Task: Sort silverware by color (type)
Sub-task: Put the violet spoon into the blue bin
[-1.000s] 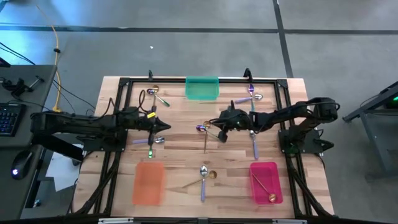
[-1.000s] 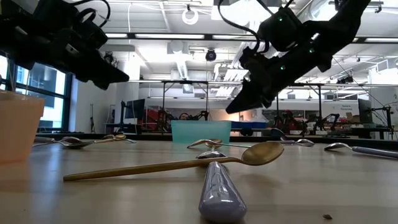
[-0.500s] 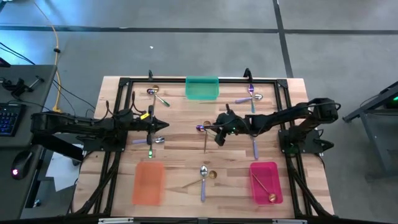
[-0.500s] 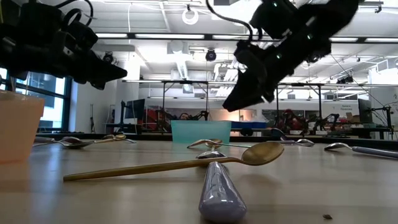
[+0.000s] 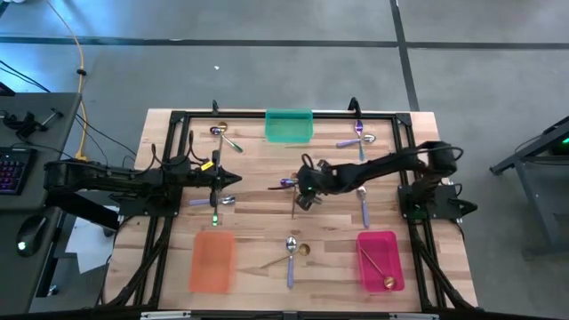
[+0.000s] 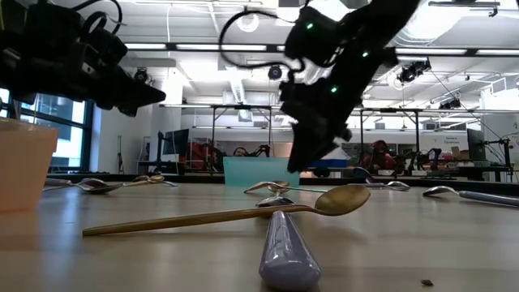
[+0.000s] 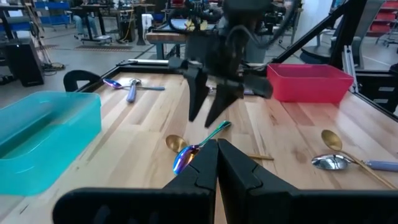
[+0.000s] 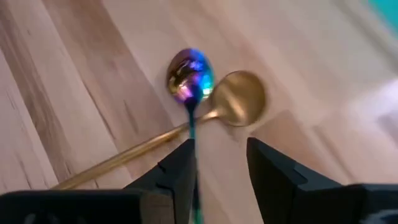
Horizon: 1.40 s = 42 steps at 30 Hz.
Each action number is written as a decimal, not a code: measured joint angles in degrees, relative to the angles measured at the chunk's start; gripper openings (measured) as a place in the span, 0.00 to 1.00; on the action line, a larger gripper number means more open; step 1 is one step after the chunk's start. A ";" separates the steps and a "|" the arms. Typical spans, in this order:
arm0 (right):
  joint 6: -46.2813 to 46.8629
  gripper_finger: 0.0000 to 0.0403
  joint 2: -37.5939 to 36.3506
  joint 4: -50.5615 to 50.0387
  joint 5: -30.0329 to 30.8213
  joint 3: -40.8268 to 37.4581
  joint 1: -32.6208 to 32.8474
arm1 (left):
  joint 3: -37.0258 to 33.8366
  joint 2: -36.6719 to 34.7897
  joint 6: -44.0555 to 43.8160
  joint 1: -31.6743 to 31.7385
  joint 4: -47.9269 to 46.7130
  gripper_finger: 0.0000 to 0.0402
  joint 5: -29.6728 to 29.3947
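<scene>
- Right gripper [image 5: 300, 188], fingers spread, straddles iridescent spoon [image 8: 190, 79] crossing gold spoon [image 8: 236, 99] at table centre, seemingly lining up a pick.
- Left gripper [image 5: 233, 180], clenched empty, waits at table's left.

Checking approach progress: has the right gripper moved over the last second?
Yes. In the high view the right gripper shifted left, away from the pink plastic tray, toward the iridescent metal spoon.

We can read no text, label, brand, number or sign in any view; the trays, spoons, table and arms bear nothing legible to us; anything in the room behind is too small to read.
</scene>
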 joint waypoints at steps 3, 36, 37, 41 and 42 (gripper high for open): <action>-0.08 0.35 4.16 -1.65 -1.53 3.44 -0.32 | 0.00 0.00 0.00 -0.02 -0.86 0.00 0.00; -13.36 0.00 -1.53 -3.50 -5.51 8.63 -10.81 | 0.02 0.02 -1.99 -0.07 -2.60 0.00 0.07; -14.67 0.00 -1.53 -3.76 -5.77 9.21 -12.22 | 0.02 0.02 -1.99 -0.06 -2.39 0.00 0.07; -22.03 0.00 -1.04 -3.73 -7.03 13.44 -17.78 | 0.02 0.02 -1.99 -0.06 -1.67 0.00 0.04; -23.87 0.00 -0.94 -3.94 -8.02 14.86 -19.19 | 0.02 0.02 -1.99 -0.06 -1.45 0.00 -0.01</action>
